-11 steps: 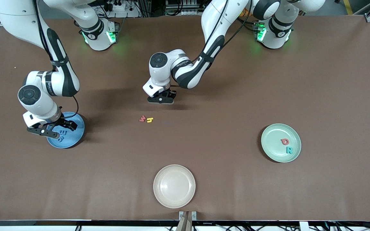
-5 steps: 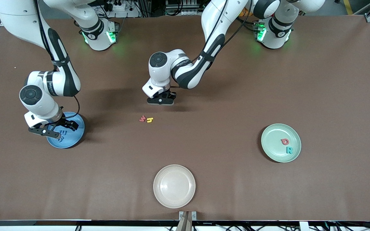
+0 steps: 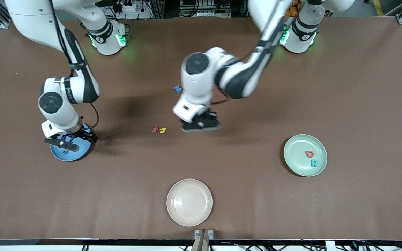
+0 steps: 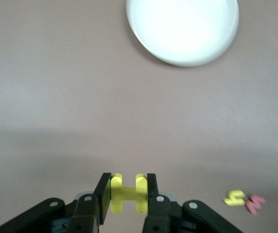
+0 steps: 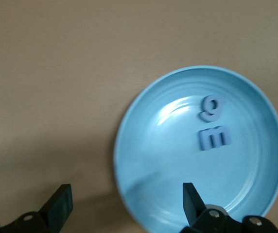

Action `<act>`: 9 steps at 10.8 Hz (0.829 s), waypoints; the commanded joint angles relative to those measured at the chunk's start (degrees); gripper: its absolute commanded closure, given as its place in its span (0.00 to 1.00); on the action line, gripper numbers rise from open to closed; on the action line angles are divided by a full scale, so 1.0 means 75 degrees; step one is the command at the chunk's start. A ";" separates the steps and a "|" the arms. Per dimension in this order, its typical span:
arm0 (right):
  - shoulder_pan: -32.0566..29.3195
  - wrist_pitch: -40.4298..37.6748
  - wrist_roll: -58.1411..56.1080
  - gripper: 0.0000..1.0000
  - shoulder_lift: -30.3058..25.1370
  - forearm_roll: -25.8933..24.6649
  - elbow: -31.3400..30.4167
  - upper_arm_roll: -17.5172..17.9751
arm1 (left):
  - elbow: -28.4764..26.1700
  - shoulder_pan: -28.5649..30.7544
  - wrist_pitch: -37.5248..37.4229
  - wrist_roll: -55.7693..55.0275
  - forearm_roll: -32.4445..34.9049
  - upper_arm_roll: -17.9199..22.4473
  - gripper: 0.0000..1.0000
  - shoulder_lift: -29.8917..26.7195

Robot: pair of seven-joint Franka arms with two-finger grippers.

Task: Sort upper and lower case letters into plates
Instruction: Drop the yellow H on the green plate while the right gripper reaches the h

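Note:
My left gripper (image 3: 201, 126) is shut on a yellow H (image 4: 128, 193) and holds it above the table middle, beside a red letter (image 3: 155, 129) and a yellow h (image 3: 163, 130); both also show in the left wrist view, the h (image 4: 234, 197) and the red one (image 4: 255, 203). A blue M (image 3: 177, 89) lies nearer the robot bases. My right gripper (image 3: 69, 141) is open and empty over the light blue plate (image 3: 58, 156), which holds a blue g (image 5: 210, 107) and m (image 5: 215, 137). The mint green plate (image 3: 297, 146) holds a red letter (image 3: 309, 153) and a teal R (image 3: 314, 162).
A cream-white plate (image 3: 189, 202) sits near the table's front edge, also in the left wrist view (image 4: 182, 29). The brown table (image 3: 361, 104) is bare toward the left arm's end.
My left gripper has risen and moved toward the front camera with the yellow H, uncovering the blue M. My right gripper has shifted across the light blue plate toward the table middle.

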 commanded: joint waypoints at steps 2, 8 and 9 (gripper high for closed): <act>0.0817 -0.0867 0.0424 0.00 0.0199 0.1424 0.0735 -0.0029 | -0.0631 0.2027 -0.1184 0.2963 -0.0700 -0.0098 1.00 -0.1013; 0.2293 -0.1728 0.2996 0.00 0.0949 0.2566 0.1851 -0.0017 | -0.3044 0.3789 -0.0678 0.4647 -0.0547 0.0159 1.00 -0.1402; 0.2412 -0.1681 0.3489 0.00 0.0973 0.2938 0.1898 0.0018 | -0.3140 0.3883 -0.0349 0.4670 -0.0536 0.0206 0.90 -0.1251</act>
